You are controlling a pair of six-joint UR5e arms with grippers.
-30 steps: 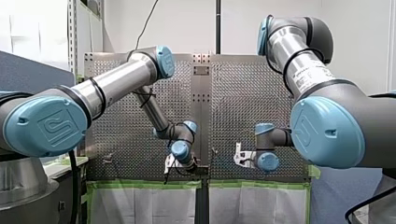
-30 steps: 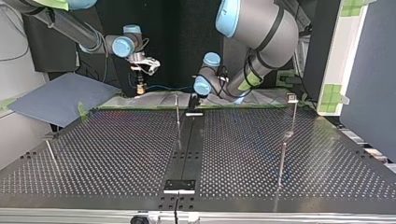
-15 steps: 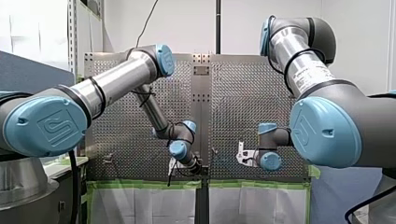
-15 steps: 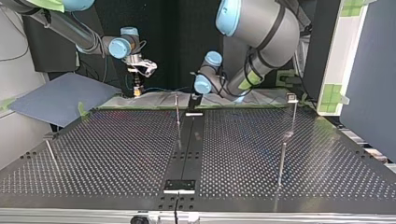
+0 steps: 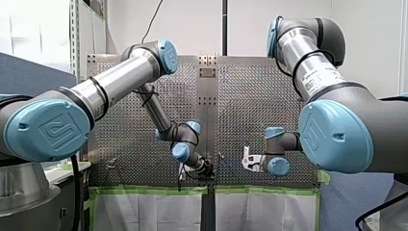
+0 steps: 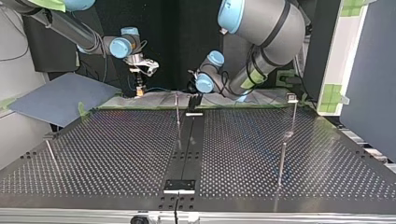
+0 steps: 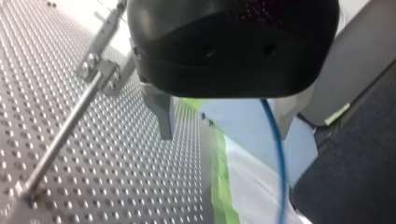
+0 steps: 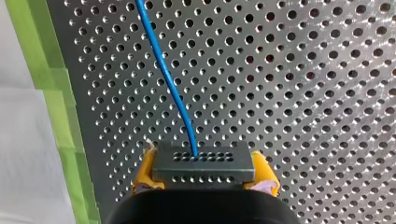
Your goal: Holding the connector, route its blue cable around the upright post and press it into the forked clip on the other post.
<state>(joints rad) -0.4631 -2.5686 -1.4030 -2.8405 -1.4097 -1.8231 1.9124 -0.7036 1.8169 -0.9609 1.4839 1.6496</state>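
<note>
Clamped on connector (image 8: 203,162) between right gripper (image 8: 204,171) yellow pads (image 8: 145,170), left gripper (image 7: 224,126) fingers (image 7: 163,116) apart (blue cable (image 8: 170,84) hanging beside one), routing round post (image 7: 65,135) and clipping not yet done.

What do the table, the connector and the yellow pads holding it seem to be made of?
Table: likely metal, brushed grey with sheen; regular drilled holes. Connector: probably dark plastic, matte; moulded rows of tiny holes. Pads: yellow, perhaps rubber or foam; their edges look slightly frayed.
</note>
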